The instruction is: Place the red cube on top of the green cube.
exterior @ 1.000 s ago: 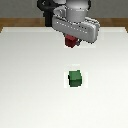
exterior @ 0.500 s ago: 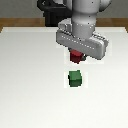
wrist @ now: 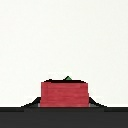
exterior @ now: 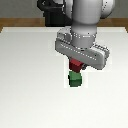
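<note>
The green cube sits on the white table near the middle of the exterior view. My gripper is shut on the red cube and holds it just above the green cube, close over its top. Whether the two cubes touch cannot be told. In the wrist view the red cube fills the space between the fingers, and only a small green tip of the green cube shows beyond it.
The white table spreads all around the cubes. The robot's dark base stands at the far edge of the table.
My gripper has carried the red cube toward the camera and downward, from well behind the green cube to directly over it.
</note>
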